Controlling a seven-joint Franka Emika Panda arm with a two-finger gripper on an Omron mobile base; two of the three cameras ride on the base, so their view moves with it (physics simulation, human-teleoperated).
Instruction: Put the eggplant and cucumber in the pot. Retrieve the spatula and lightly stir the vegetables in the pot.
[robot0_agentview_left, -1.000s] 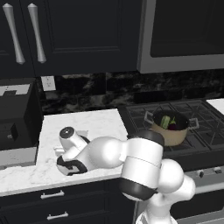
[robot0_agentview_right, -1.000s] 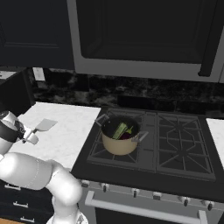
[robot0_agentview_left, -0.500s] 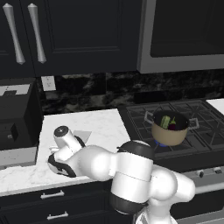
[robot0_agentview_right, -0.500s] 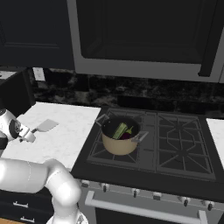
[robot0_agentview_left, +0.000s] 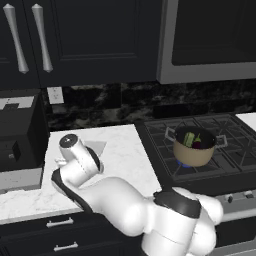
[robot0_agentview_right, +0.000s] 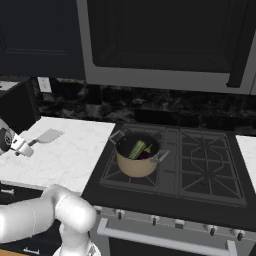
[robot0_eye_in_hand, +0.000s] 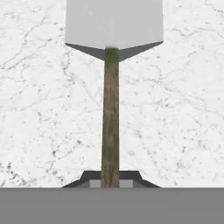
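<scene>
The spatula (robot0_eye_in_hand: 110, 109) is held just above the white marble counter (robot0_agentview_right: 75, 160), its grey blade (robot0_agentview_right: 50, 135) away from me and its thin handle running back between my fingertips. My gripper (robot0_eye_in_hand: 110, 181) is shut on the end of that handle, low over the counter's left part (robot0_agentview_right: 22, 147). In the left base view my hand (robot0_agentview_left: 75, 152) covers most of the spatula, leaving a corner of the blade (robot0_agentview_left: 98, 148) showing. The tan pot (robot0_agentview_right: 136, 162) stands on the front left burner, well to the right. The olive-green cucumber (robot0_agentview_right: 137, 148) and the dark purple eggplant (robot0_agentview_right: 146, 154) lie inside it.
A black appliance (robot0_agentview_left: 17, 130) stands on the counter just left of my hand. The dark stove (robot0_agentview_right: 200, 165) takes up the right side, under a microwave (robot0_agentview_right: 165, 35). Dark cabinets with steel handles (robot0_agentview_left: 42, 37) hang above the counter.
My hand has moved left and a little toward the wall, coming to the spatula's handle. The pot and the vegetables stay where they were.
</scene>
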